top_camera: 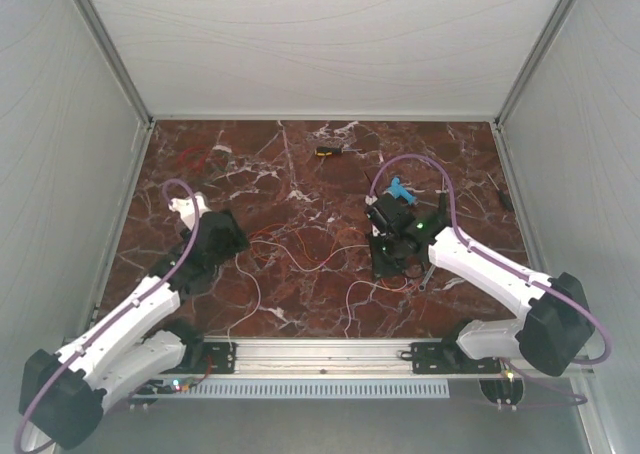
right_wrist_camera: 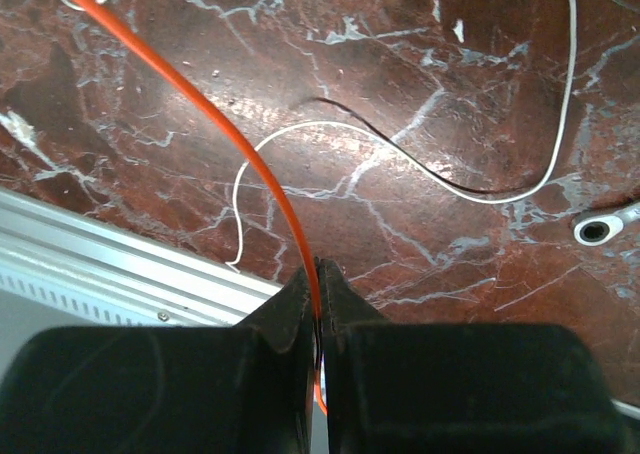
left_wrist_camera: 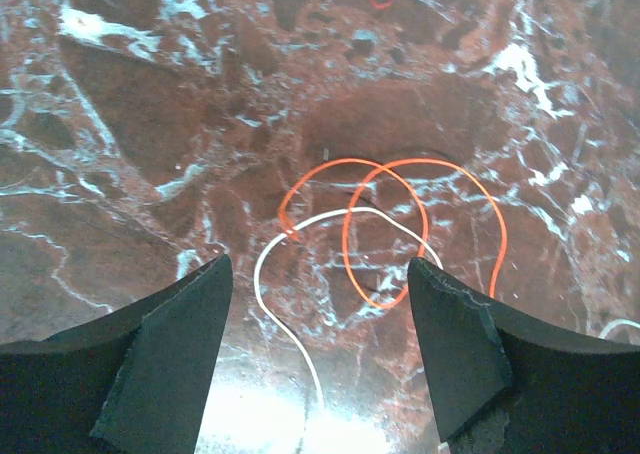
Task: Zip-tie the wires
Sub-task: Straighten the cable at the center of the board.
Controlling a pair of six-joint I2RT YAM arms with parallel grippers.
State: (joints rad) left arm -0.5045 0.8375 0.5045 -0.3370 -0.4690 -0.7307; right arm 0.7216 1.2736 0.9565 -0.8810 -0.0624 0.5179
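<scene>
On the dark red, white-veined marble table (top_camera: 250, 184), the right gripper (right_wrist_camera: 318, 274) is pinched tight on a thin orange wire (right_wrist_camera: 150, 61). The wire leaves its fingertips toward 10 o'clock in the wrist view. That grip looks meant to anchor the slippery strand so it cannot slide while the others are gathered to it. A thin white wire (right_wrist_camera: 320, 124) curls on the stone just ahead of it, untouched. Seen from above, this gripper sits right of centre, around 4 o'clock. The left gripper (left_wrist_camera: 320, 264) hovers at about 8 o'clock with its fingers spread wide and nothing between them. It hangs over the orange wire's crossing loops and a white strand, probably so it can come down and bunch them together. A separate thin red wire (top_camera: 195, 159) lies well apart at 10 o'clock, and a small black-and-yellow tool (top_camera: 328, 151) rests at 12 o'clock. A thin dark strip (top_camera: 503, 196) near the wall at 3 o'clock may be the black plastic zip tie, but it is too small to be sure. No bundle is formed and nothing is tied, so the task looks to be at an early stage.
</scene>
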